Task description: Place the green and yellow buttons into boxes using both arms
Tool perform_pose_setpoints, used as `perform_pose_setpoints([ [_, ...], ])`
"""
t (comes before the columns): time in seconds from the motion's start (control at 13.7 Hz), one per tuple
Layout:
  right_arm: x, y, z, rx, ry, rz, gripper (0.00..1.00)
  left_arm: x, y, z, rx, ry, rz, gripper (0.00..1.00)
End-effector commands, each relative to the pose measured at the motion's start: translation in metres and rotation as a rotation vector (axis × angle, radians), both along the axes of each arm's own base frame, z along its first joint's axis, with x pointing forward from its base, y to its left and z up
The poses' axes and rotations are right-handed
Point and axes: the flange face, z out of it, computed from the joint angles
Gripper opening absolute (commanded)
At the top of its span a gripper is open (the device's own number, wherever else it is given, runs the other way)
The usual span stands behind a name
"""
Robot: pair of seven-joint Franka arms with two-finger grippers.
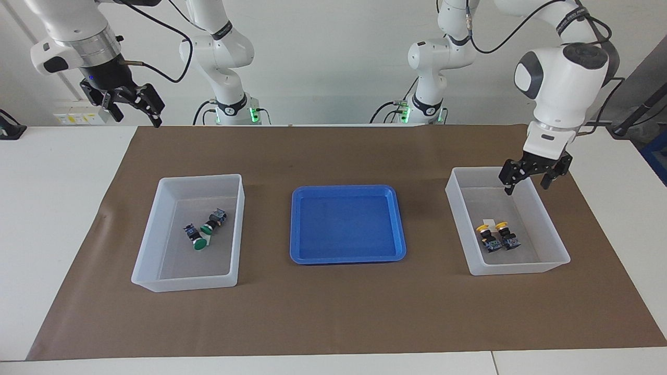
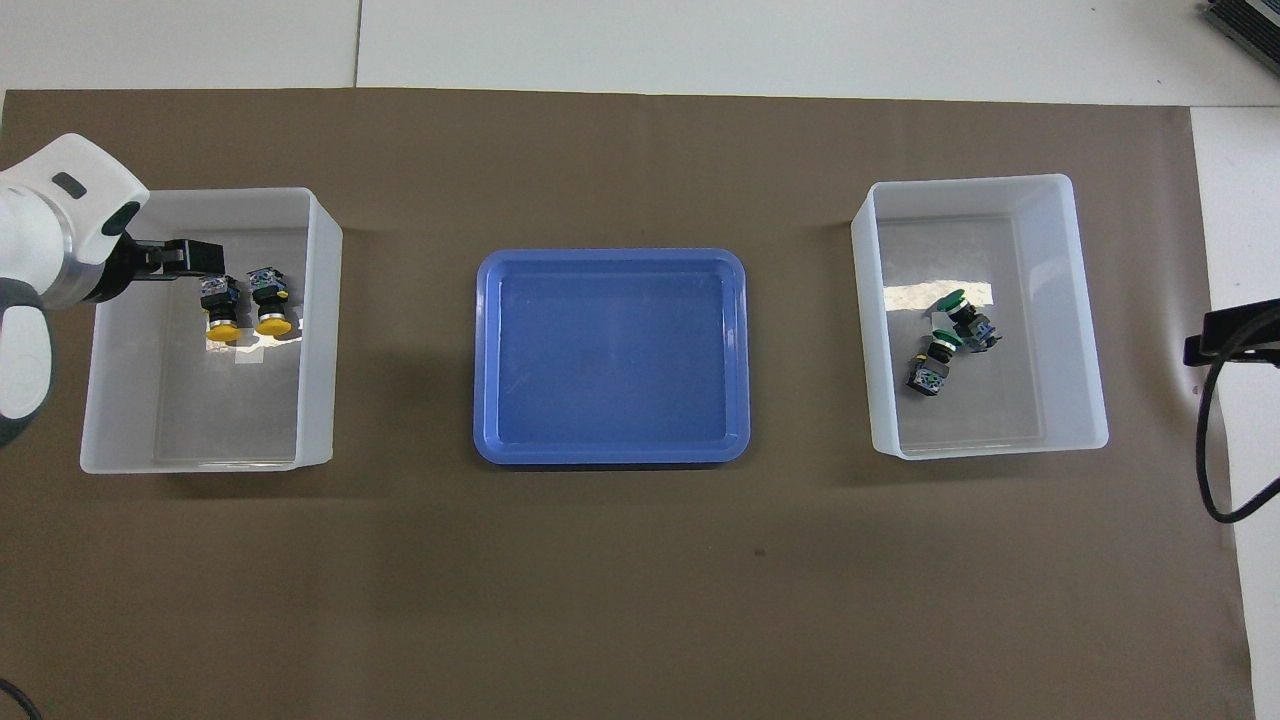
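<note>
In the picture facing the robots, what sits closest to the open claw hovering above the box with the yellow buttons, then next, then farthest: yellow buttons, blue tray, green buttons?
From the left gripper:
1. Yellow buttons, in the box under it.
2. Blue tray, mid-table.
3. Green buttons, in the box at the right arm's end.
</note>
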Motion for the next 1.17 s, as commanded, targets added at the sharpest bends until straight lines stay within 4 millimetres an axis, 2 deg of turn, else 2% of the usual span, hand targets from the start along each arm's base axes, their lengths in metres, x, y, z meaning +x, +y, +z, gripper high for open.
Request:
perform_pose_setpoints([
  [0.0,-0.002,-0.003,0.001,-0.017,0.002,0.021,1.0,-0.013,-0.002,0.035,-0.03,0.058,0.009,1.0],
  [0.22,-0.002,0.001,0.001,-0.034,0.01,0.06,1.0,-0.031,-0.012,0.067,-0.061,0.075,0.008,1.0],
  [0.36,-0.001,0.003,0.001,-0.062,0.007,0.086,1.0,-0.028,-0.016,0.07,-0.081,0.074,0.006,1.0],
  [0.44,-0.001,0.004,0.001,-0.056,0.005,0.085,1.0,-0.025,-0.015,0.082,-0.104,0.054,0.008,1.0],
  [0.8,-0.001,0.008,0.001,-0.01,0.0,0.077,1.0,-0.023,-0.013,0.088,-0.107,0.076,-0.001,1.0],
  [1.09,-0.001,0.008,0.001,-0.004,0.003,0.077,1.0,-0.025,-0.02,0.086,-0.107,0.092,-0.013,1.0],
])
